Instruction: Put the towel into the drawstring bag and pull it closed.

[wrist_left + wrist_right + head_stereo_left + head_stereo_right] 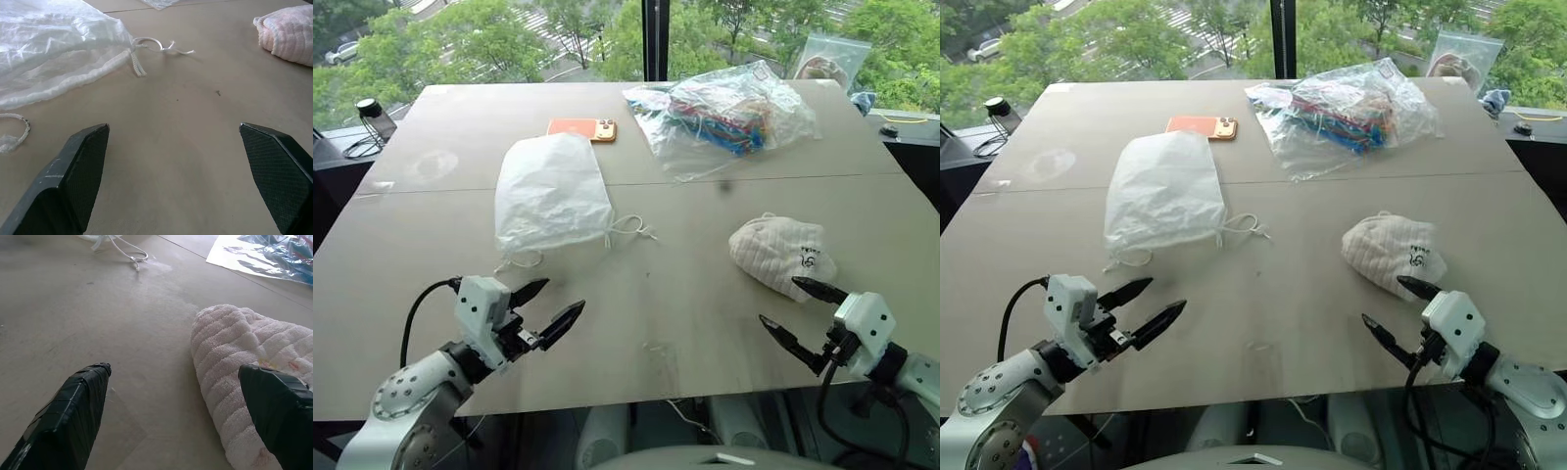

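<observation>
The towel (777, 255) is seen bunched on the right of the tabletop (685, 323), well apart from the drawstring bag (551, 192) at left. The left gripper (548, 308) and right gripper (803, 315) are held spread and empty above the near edge, the right one just beside the towel.

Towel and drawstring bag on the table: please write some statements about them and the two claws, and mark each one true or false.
1. The towel is inside the drawstring bag. False: it lies on the table, apart from the bag.
2. Both claws are open and hold nothing. True: left claw, right claw.
3. The orange phone lies beyond the bag. True.
4. The towel lies nearer the left claw. False: it lies just beyond the right claw.
5. The clear plastic bag holds colourful items. True.
</observation>
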